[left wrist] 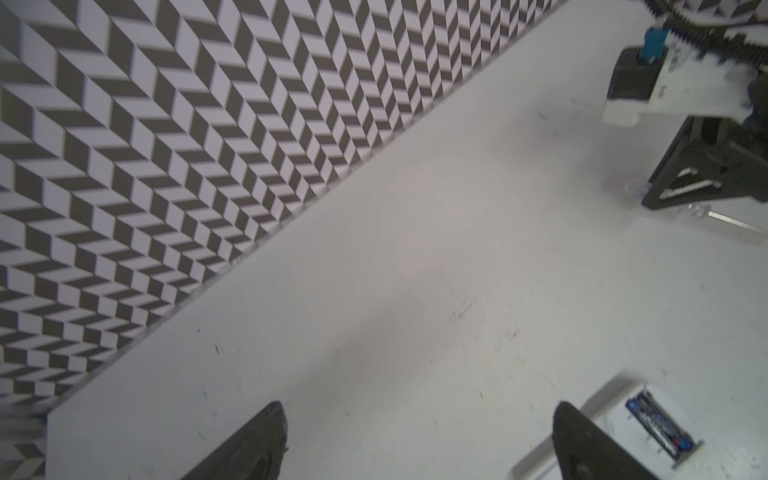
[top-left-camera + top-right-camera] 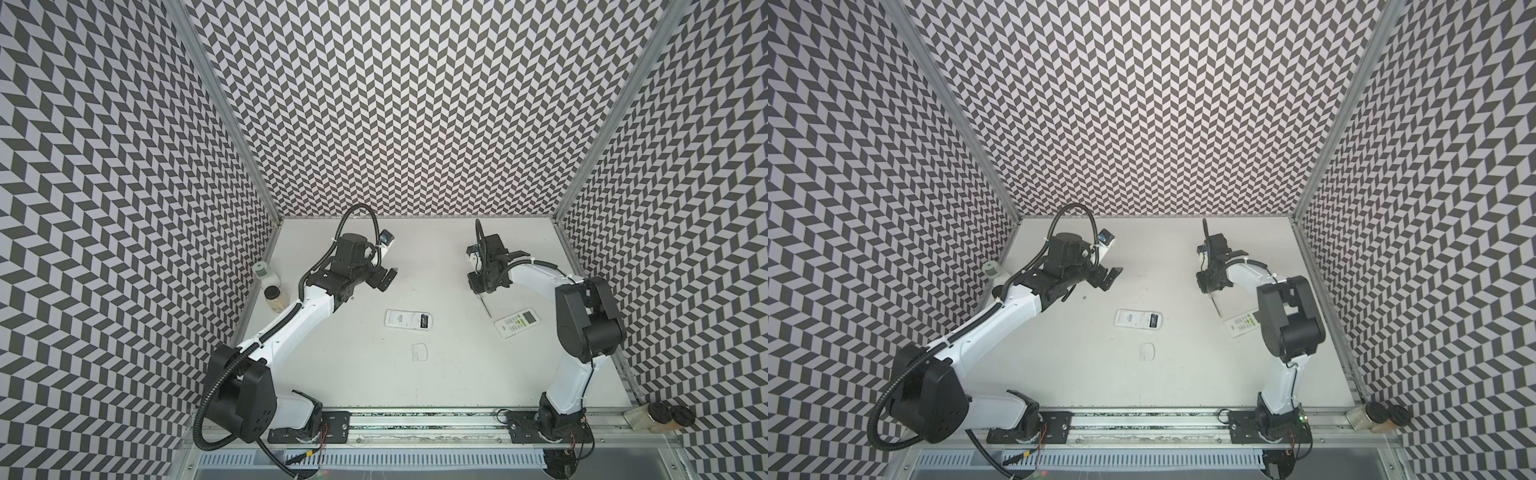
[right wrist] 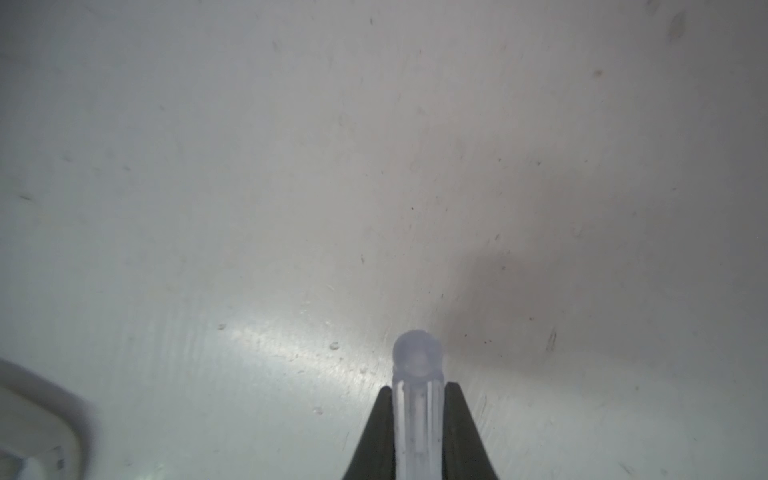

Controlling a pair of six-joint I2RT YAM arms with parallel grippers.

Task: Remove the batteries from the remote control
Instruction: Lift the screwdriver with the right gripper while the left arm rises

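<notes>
Fingers (image 3: 461, 432) of the right gripper (image 3: 419, 386) are clamped on a screwdriver (image 3: 417, 357) handle, its shaft hidden. The left gripper (image 1: 417, 409) is spread wide; black batteries (image 1: 660, 428), blurred, are seen in the open remote (image 2: 401, 319) at its five o'clock.

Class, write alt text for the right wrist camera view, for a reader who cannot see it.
The right pincer is shut on a clear plastic screwdriver handle, whose rounded end sticks out past the black fingertips. Behind it lies a scuffed white table.

2 white arms (image 2: 309, 316), black joints (image 2: 590, 320), ribbed cables (image 2: 205, 409).
</notes>
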